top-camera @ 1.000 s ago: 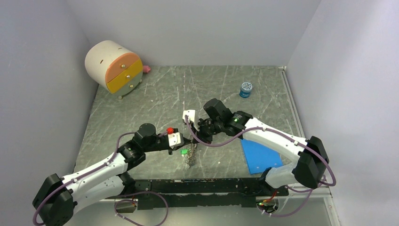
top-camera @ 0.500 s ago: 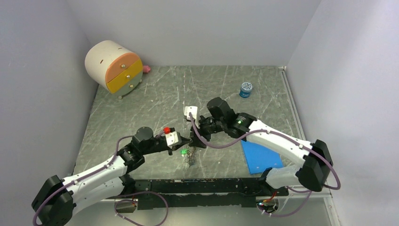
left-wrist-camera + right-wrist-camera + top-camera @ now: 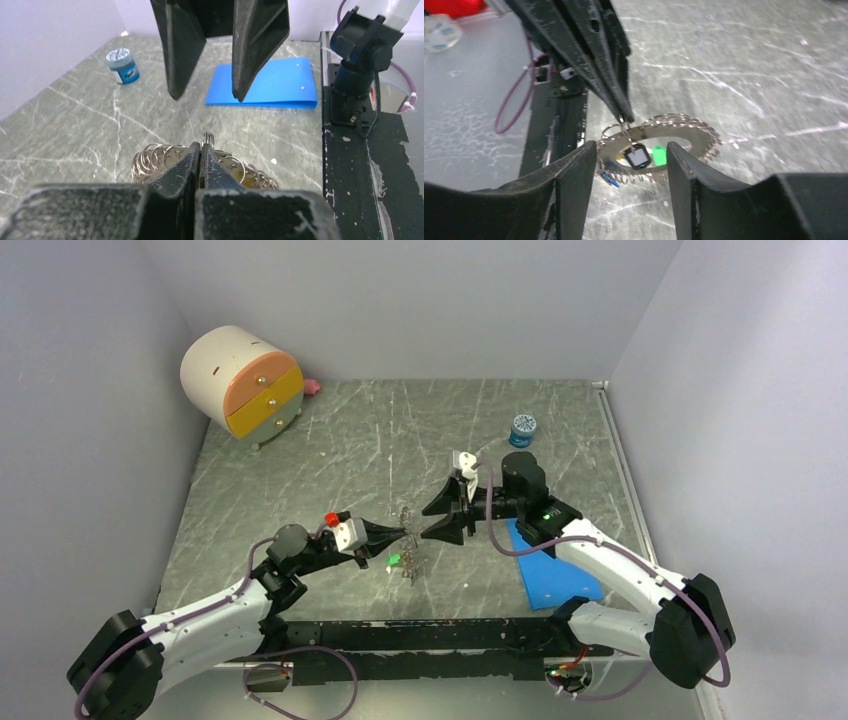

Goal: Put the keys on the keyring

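The keyring (image 3: 684, 129), a silvery hoop edged with small wire loops (image 3: 155, 159), hangs tilted well above the table near the middle (image 3: 408, 562). My left gripper (image 3: 403, 533) (image 3: 201, 147) is shut on a small split ring (image 3: 208, 137) at its rim. A black key (image 3: 637, 156) dangles right under that pinch. A green key (image 3: 659, 154) (image 3: 394, 560) and a blue key (image 3: 610, 178) sit by the hoop. My right gripper (image 3: 424, 524) (image 3: 630, 147) is open and holds nothing. Its fingers (image 3: 177, 55) face the left gripper's tip a short way off.
A blue sheet (image 3: 555, 570) (image 3: 262, 85) lies at the right front. A small blue jar (image 3: 522, 429) (image 3: 123, 65) stands farther back. A round drawer cabinet (image 3: 242, 378) and a pink bit (image 3: 312, 386) are at the back left. A black rail (image 3: 430, 635) runs along the near edge.
The right gripper opened, let go and drew back to the right. The left gripper closed on the ring's edge and now carries it alone, slightly farther back.
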You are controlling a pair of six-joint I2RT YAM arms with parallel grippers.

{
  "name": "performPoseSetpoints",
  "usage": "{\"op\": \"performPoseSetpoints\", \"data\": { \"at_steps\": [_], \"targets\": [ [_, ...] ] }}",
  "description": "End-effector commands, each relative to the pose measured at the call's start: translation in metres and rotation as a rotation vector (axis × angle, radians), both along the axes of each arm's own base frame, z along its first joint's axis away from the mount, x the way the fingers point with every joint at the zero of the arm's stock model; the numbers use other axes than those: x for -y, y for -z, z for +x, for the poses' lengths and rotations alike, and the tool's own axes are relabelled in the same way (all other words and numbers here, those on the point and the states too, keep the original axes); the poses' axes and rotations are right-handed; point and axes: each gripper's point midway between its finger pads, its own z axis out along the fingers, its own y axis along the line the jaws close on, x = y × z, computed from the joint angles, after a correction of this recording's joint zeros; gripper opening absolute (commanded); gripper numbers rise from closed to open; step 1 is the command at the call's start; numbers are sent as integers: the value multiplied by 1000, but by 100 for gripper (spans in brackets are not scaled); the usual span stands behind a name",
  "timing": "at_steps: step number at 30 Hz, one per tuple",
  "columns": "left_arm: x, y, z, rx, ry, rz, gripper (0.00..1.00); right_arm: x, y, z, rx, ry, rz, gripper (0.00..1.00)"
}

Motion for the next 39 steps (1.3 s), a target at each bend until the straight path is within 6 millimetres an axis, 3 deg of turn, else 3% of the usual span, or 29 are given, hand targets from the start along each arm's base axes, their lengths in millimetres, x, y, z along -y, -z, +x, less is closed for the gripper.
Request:
{"op": "performPoseSetpoints", "data": {
  "at_steps": [1,11,19,24,32,36,39],
  "targets": [
    [1,-50,-12,128,56,-155,3,-8,-40,-29,81,-208,172,52],
    [1,-59,-16,126,73,-189,3,-25,-34,-36,122,-244,169,37],
    [2,-61,-19,129,91,-185,2,-26,-29,-21,148,-157,165,46],
    [1,-62,-20,133,90,-188,3,-26,-23,-21,147,-153,153,45],
    [2,-66,-23,137,111,-203,3,-27,-20,-26,136,-193,152,20],
    [3,-66,-25,135,123,-201,3,-28,-26,-26,144,-196,171,0],
    [0,-67,-22,139,95,-207,2,-28,-22,-23,136,-185,142,0]
  ]
}}
